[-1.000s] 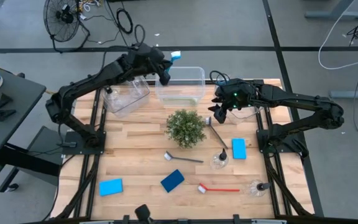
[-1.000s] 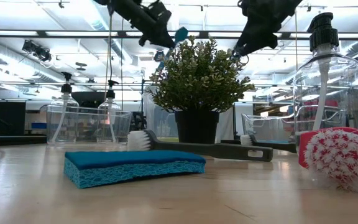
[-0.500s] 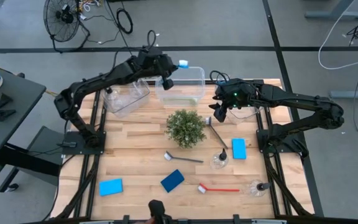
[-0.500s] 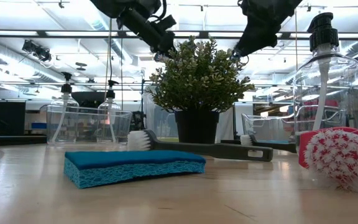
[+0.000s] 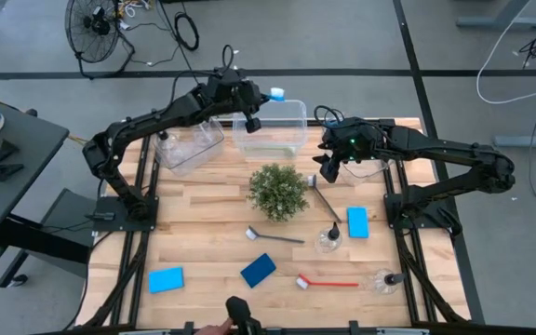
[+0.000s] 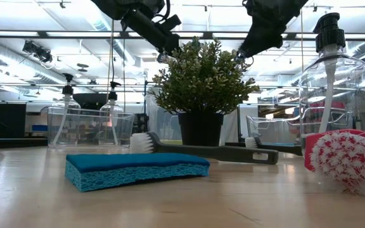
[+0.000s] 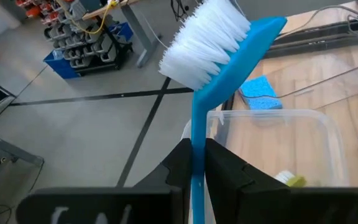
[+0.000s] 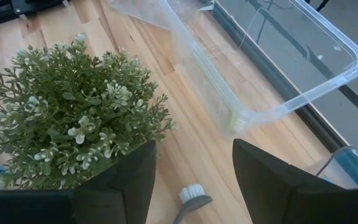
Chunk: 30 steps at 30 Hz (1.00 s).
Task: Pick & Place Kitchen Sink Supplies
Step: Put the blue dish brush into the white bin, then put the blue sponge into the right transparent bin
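Blue plastic identifies the blue dish brush (image 7: 219, 68) clamped between the fingers of the left gripper (image 5: 247, 110). Its handle passes between the two dark pads, and its white bristle head stands past the fingertips, above the far rim of the clear bin (image 5: 270, 127). The lower end of the handle is hidden by the fingers.

Count of visible supplies on the wooden table (image 5: 207, 223), from above:
- Sponges: three, namely the left sponge (image 5: 166, 279), the dark blue sponge (image 5: 258, 270) and the right sponge (image 5: 357, 221).
- Brushes on the table: three, namely the grey brush (image 5: 273, 236), the red brush (image 5: 326, 282) and a dark brush (image 5: 324, 198) beside the plant (image 5: 278, 191).
- Bottles: two on the table (image 5: 329, 238) (image 5: 386, 278). More stand in the tilted side bin (image 5: 189, 144), though their number is hard to make out.

A yellow item (image 7: 289, 180) lies inside the clear bin, partly cut off.

The right gripper (image 5: 328, 167) hangs with its jaws apart and empty, above the table next to the plant, over the dark brush's head.
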Motion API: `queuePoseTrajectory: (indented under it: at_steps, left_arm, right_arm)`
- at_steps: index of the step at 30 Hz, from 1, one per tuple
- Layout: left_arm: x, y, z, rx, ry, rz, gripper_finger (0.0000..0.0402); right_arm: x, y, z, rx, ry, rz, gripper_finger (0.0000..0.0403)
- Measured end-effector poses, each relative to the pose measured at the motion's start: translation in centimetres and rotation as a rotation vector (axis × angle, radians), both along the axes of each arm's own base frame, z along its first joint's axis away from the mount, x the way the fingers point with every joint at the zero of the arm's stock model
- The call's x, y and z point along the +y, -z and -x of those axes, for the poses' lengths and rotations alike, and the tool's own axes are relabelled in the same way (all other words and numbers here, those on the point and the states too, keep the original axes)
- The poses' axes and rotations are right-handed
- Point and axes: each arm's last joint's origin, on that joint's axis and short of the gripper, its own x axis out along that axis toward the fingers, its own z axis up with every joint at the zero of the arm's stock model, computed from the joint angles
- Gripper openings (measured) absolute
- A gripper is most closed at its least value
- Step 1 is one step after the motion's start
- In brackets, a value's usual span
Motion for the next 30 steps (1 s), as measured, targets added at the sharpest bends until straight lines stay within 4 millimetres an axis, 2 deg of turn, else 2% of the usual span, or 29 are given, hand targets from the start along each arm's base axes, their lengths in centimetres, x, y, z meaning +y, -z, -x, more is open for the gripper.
queuePoseTrajectory:
  at_steps: [8,21,30]
  left_arm:
    - [0.01,0.01,0.01,0.005,-0.001,-0.006,0.0073]
    - [0.13,0.01,0.09,-0.016,-0.078,0.027,0.0181]
    - [-0.27,-0.32,0.13,-0.022,-0.074,0.026,0.0197]
  right_arm:
    - [0.0,0.0,0.0,-0.001,0.002,-0.002,0.0213]
    - [0.0,0.0,0.0,-0.001,0.002,-0.002,0.0213]
    - [0.0,0.0,0.0,0.002,-0.005,0.005,0.0213]
